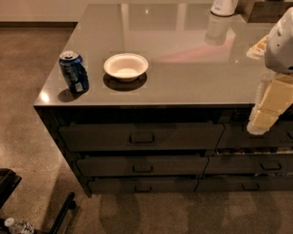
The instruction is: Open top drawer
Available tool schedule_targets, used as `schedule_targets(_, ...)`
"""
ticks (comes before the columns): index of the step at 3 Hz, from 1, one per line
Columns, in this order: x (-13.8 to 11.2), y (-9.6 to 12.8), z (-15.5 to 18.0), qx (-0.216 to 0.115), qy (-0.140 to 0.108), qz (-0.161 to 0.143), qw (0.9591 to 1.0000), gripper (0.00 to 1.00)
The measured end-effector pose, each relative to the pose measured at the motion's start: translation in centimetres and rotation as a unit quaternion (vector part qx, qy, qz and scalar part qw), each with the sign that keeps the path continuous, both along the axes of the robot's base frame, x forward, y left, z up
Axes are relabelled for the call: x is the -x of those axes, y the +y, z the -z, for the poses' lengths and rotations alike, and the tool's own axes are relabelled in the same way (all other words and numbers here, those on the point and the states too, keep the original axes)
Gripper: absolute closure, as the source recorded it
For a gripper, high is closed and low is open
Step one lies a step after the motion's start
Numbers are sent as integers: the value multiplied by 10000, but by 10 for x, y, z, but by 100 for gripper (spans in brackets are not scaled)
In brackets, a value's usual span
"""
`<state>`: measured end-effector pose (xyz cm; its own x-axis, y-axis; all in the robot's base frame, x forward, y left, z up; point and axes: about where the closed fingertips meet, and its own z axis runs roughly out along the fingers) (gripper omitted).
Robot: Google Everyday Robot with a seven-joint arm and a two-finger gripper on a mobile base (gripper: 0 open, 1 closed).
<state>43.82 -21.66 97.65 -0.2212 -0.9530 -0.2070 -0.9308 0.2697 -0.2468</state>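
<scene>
The top drawer is the wide dark front just under the counter's edge, in the left stack, with a small loop handle at its centre. Its front looks pushed in, roughly in line with the stack. Two slimmer dark drawer fronts lie below it. My gripper hangs at the right edge of the view on a white arm, in front of the right drawer stack. It is well to the right of the handle, higher up, and touches nothing I can see.
On the grey counter stand a blue soda can near the left front corner, a white bowl beside it and a white container at the back. Similar drawers fill the right stack. A water bottle and a black frame lie on the floor at lower left.
</scene>
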Motion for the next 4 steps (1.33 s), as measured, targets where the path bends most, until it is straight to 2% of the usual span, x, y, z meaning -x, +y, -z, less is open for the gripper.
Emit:
schedule_targets(1,1,2,3,40,-74,-32,10000,0)
schedule_targets(2,6,13,31,-36,-105,-243,9996,0)
schedule_targets(4,-4,37,150,-572,-23,-342,9978,0)
